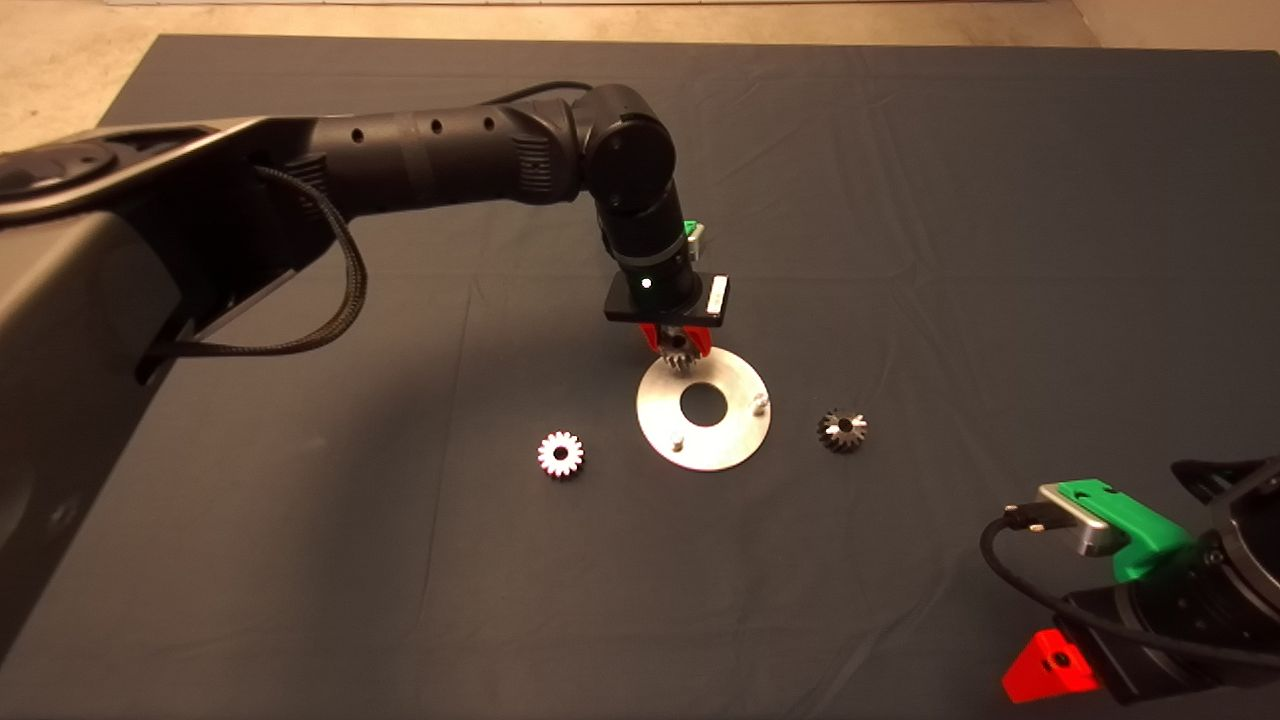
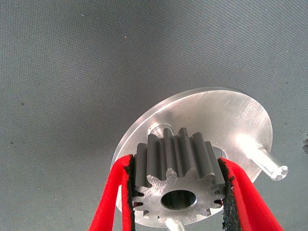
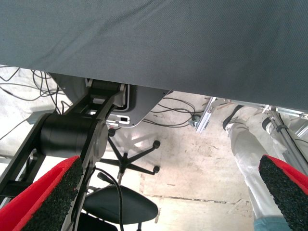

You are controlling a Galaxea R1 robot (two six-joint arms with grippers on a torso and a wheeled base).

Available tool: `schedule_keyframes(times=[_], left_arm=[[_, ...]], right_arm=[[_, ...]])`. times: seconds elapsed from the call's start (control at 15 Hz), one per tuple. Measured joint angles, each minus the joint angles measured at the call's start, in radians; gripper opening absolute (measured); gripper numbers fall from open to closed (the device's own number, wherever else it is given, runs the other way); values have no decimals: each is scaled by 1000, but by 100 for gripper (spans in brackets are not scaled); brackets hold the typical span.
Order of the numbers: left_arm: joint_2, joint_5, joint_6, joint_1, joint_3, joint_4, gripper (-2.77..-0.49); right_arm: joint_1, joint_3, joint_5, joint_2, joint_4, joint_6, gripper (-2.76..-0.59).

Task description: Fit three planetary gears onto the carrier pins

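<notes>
The flat silver carrier plate (image 1: 704, 408) lies mid-mat with its large centre hole and two upright pins showing, one at its front (image 1: 677, 441) and one at its right (image 1: 760, 403). My left gripper (image 1: 680, 350) hovers over the plate's far rim, shut on a silvery planetary gear (image 2: 176, 179). In the left wrist view the gear sits between the red fingers (image 2: 118, 192) just above the plate (image 2: 231, 120), with a pin (image 2: 269, 166) beside it. A bright gear (image 1: 560, 454) rests left of the plate, a darker gear (image 1: 843, 430) to its right. My right gripper (image 3: 166, 192) waits open at the lower right.
The dark mat (image 1: 900, 200) covers the table, with floor beyond its far edge. The right wrist view looks past the mat's edge (image 3: 159, 57) to a floor with cables, an office chair (image 3: 122, 204) and a person's leg (image 3: 250, 154).
</notes>
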Motion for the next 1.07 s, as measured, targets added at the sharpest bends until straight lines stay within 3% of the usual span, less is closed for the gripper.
schedule_keyframes(times=[1.07], left_arm=[[6, 2, 0, 8, 16, 12, -249]], right_arm=[[0, 0, 0, 0, 0, 0, -63]])
